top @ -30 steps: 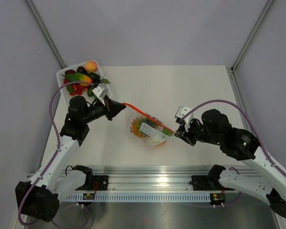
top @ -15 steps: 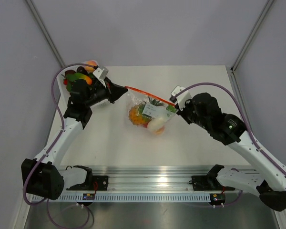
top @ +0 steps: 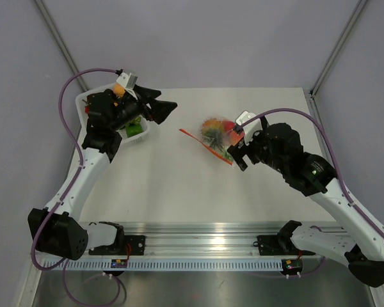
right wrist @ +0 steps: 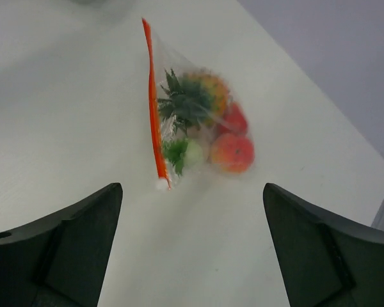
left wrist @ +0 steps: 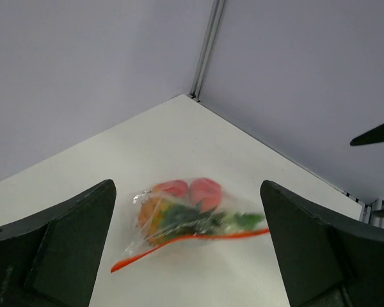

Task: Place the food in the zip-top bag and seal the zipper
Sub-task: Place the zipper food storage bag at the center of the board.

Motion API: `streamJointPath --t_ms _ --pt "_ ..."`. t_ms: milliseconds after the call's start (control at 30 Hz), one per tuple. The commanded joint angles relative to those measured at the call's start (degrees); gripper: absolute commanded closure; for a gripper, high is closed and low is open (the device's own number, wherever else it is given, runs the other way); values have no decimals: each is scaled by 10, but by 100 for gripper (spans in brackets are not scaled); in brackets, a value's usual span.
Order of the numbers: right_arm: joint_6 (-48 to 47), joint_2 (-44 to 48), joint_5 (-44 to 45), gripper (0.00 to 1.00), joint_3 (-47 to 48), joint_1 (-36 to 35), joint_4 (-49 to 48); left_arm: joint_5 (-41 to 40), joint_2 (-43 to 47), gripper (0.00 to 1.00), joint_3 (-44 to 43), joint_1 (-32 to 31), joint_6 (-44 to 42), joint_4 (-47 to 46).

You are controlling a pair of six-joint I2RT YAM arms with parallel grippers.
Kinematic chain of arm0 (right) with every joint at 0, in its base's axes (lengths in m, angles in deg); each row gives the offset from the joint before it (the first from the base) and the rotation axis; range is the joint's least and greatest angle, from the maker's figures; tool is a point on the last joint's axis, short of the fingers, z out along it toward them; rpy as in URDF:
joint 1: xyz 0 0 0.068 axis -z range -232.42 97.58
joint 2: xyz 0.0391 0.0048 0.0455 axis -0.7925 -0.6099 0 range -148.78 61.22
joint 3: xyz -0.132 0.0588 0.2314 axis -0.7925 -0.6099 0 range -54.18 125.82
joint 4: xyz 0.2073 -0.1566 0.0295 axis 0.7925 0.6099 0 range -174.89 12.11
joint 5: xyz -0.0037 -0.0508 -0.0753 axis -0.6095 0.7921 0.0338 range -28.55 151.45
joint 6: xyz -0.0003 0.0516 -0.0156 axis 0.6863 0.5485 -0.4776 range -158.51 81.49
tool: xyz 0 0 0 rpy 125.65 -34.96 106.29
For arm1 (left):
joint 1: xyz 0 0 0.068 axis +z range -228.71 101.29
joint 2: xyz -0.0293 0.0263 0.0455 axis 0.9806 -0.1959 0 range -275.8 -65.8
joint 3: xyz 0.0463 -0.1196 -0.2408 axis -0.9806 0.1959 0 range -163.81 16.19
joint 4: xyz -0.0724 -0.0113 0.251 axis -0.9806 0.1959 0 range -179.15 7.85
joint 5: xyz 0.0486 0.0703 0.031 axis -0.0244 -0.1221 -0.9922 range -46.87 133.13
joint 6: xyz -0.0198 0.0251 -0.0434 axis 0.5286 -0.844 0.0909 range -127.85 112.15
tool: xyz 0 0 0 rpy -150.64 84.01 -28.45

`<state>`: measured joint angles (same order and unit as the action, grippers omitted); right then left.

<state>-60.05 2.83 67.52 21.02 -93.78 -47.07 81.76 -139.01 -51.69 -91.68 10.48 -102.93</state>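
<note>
On your desk (top: 179,185), both grippers have let go of the bag (top: 216,136). The left gripper (top: 168,107) has pulled back well left of the bag, released and empty. The right gripper (top: 237,155) sits just right of it, also spread. The zipper (right wrist: 152,102) looks closed and the food (right wrist: 208,121) is inside, so the task is likely finished.

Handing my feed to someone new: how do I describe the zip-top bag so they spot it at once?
On the white table, look right of centre, just ahead of the right gripper. The zip-top bag is the crinkly clear pouch holding colourful toy fruit. Its red zipper along one edge sets it apart from the white fruit tray at far left.
</note>
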Motion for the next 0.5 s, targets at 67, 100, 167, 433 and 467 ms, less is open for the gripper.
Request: streamJointPath --t_ms 67,100,167,433,467 --pt "114 63 61 1 -104 1 -12 -51 82 1 70 1 6 2" --pt "126 78 93 1 -109 1 -11 -55 91 1 82 1 9 3" --pt "164 89 133 0 -109 1 -8 -64 122 1 107 1 19 15" --pt "301 36 211 0 -64 1 85 -122 213 1 157 -5 3 114" --pt "321 22 214 1 -54 1 93 -128 221 1 165 -5 2 126"
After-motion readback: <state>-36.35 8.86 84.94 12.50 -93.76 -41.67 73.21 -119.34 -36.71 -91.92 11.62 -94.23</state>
